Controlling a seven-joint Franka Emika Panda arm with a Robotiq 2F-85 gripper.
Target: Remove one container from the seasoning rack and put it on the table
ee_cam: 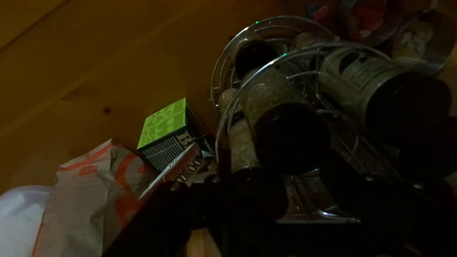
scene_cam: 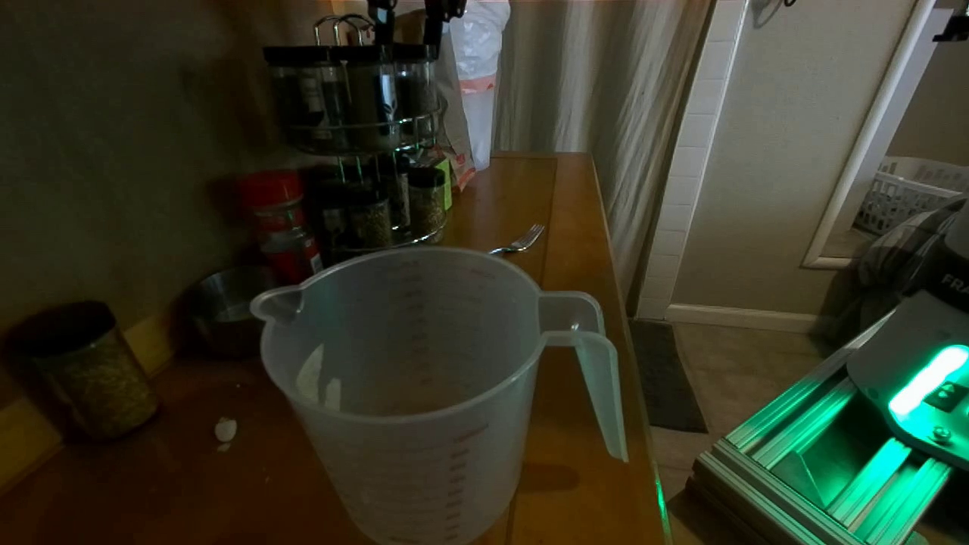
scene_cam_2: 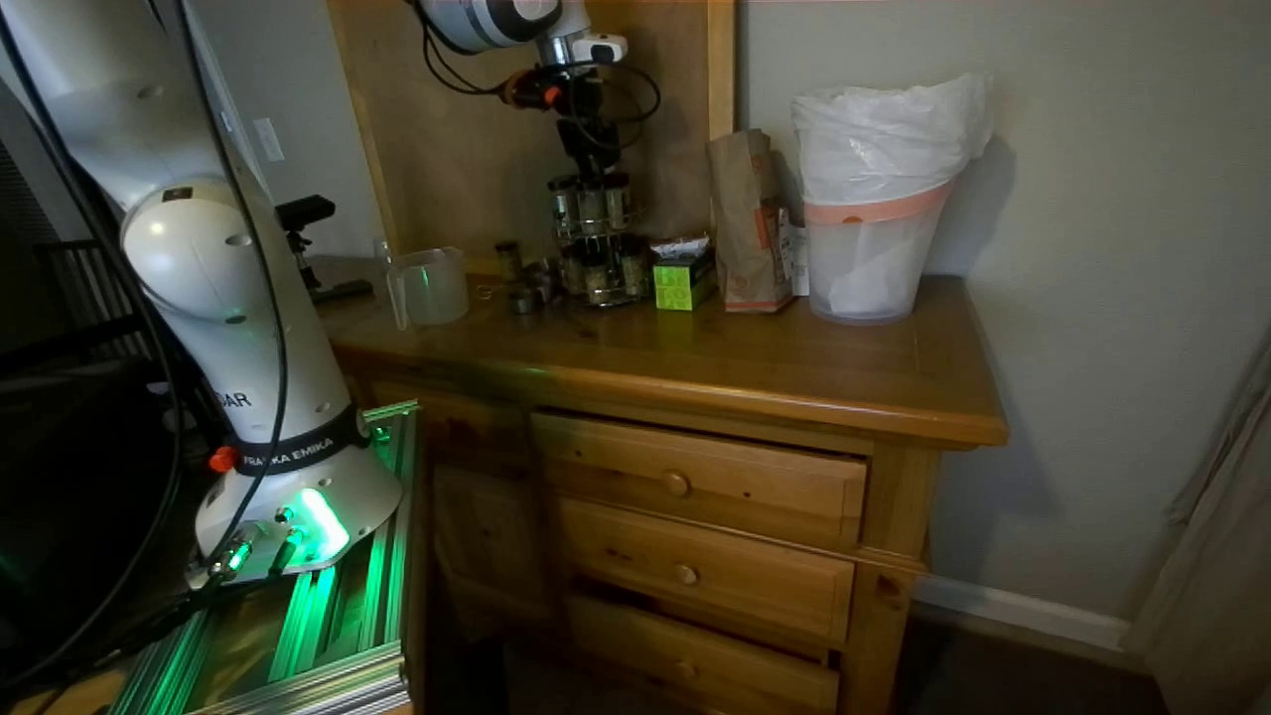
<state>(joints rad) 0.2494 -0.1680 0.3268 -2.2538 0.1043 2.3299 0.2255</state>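
The seasoning rack point(scene_cam: 412, 145) is a round two-tier wire rack of glass jars with dark lids. It stands on the brown wooden table point(scene_cam: 575, 219) and also shows in an exterior view point(scene_cam_2: 594, 234) and the wrist view point(ee_cam: 284, 54). A container point(ee_cam: 269, 91) with a pale greyish body and black lid sits in the upper tier. My gripper point(ee_cam: 280, 159) is open above the rack, its dark fingers apart on either side of that jar's lid. In an exterior view the gripper point(scene_cam: 409, 34) points down at the upper jars. Finger contact is too dark to tell.
A large translucent jug point(scene_cam: 424, 446) stands on the table. Red-lidded jars point(scene_cam: 276, 204), a metal bowl point(scene_cam: 227, 310), a tilted jar point(scene_cam: 95, 375) and a fork point(scene_cam: 521, 241) lie around. A green box point(scene_cam_2: 677, 288), paper bag point(scene_cam_2: 747, 228) and lined bin point(scene_cam_2: 874, 238) stand beside the rack.
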